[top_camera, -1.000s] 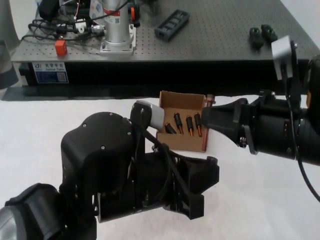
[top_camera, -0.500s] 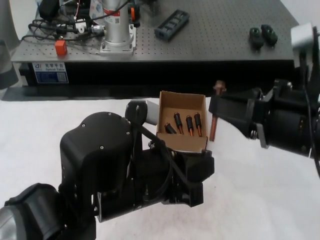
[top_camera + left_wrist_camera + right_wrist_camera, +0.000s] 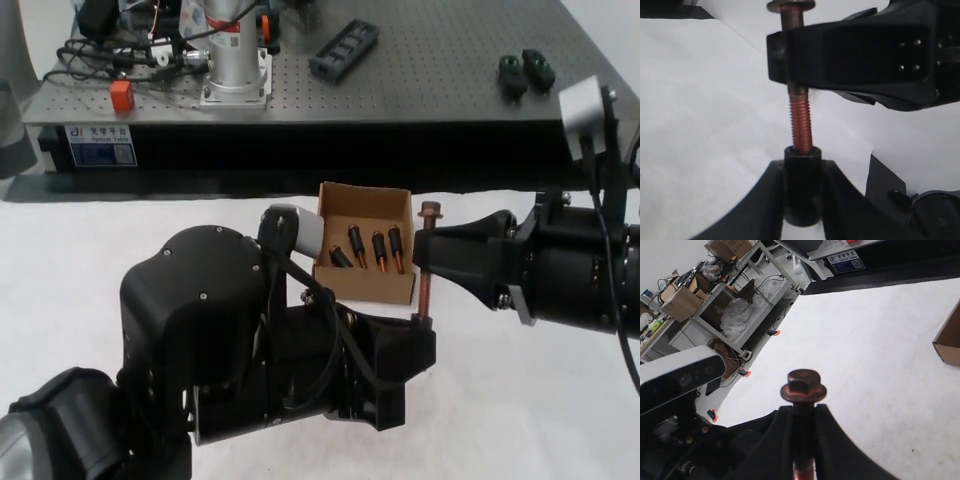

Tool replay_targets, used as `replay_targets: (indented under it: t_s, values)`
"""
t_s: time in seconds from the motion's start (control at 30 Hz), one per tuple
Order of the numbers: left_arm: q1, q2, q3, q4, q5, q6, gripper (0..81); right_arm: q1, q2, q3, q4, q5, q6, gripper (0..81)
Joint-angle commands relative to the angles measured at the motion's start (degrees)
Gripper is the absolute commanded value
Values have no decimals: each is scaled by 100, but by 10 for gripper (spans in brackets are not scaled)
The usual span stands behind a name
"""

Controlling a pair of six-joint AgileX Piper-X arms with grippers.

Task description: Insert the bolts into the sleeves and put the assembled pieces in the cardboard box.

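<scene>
**Op:** Since half a second ago I have brought the bolt (image 3: 801, 125) down toward the left arm. Its tip hung free beside the cardboard box (image 3: 365, 283) and now meets the sleeve (image 3: 802, 172).

**Log:** Left side first, please.

**Op:** My left gripper (image 3: 803, 212) is closed on the black sleeve, which stands upright with its opening upward (one finger snug on each flank). Beyond it the box sits on the white cloth (image 3: 150, 215) with four assembled pieces (image 3: 379, 250) inside.

**Log:** And the right?

**Op:** The bolt stands vertical, head up, just off the box's right front corner. Its threaded end is at the sleeve's mouth, but I cannot tell how deep. My right gripper (image 3: 422, 248) pinches the shank just below the head, fingers clamped tight.
</scene>
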Motion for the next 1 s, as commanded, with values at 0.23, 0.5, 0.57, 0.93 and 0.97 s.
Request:
replay_targets:
  t_s: [0.23, 0.5, 0.57, 0.93, 0.97]
  values:
    - [20, -48, -37, -66, -243, 125, 6, 14, -15, -21, 147, -482, -67, 40]
    - [20, -48, -37, -66, -439, 767, 6, 14, -15, -21, 605, -501, -240, 21]
    - [20, -48, -37, -66, -575, 1053, 6, 14, -15, -21, 603, -501, -321, 66]
    - [43, -48, -64, -206, -1521, 1228, 6, -399, -469, -21, 1009, -480, -368, 412]
    - [92, -16, -128, -171, -1837, 1092, 6, -535, -623, -21, 1243, -446, -426, 410]
